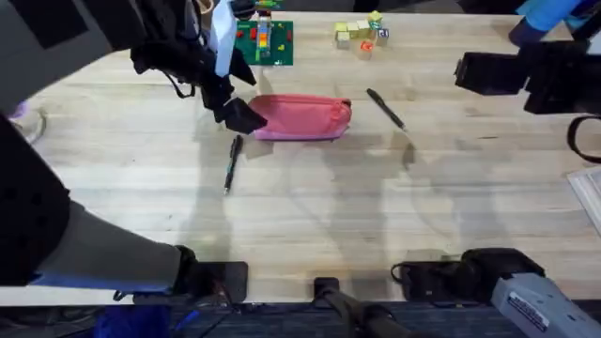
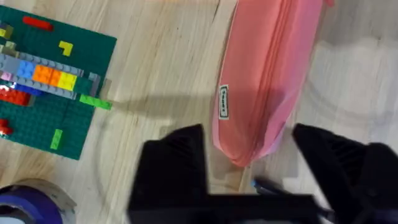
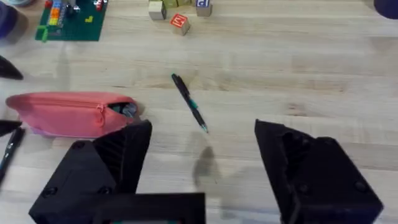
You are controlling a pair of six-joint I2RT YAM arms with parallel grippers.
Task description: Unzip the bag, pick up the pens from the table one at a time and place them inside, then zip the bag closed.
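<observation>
- The oblong pink soft fabric pouch (image 1: 302, 117) lies on the light wooden plank tabletop (image 1: 319, 216), its long axis running side to side across the overhead view, zipper along the top.
- The left tool (image 1: 242, 116) sits at the pouch's left end; in its wrist view the black fingers (image 2: 177, 163) are spread, one on each side of that end, not yet pinching it as far as I can tell.
- The right tool (image 3: 202, 168) hangs well off the pouch's right end, jaws spread and holding nothing (the zipper pull (image 3: 127, 109) seems to sit at this right end).
- One slim dark pen (image 1: 231, 162) lies just below the pouch's left end; the other slim dark pen (image 1: 386, 108) lies slanted just beyond its right end.
- Judgement: the pouch looks only partly unzipped, open at its right end, so unzipping comes first. The left arm is nearer to pin the left end; the right arm would need to travel along the pouch's long axis.
</observation>
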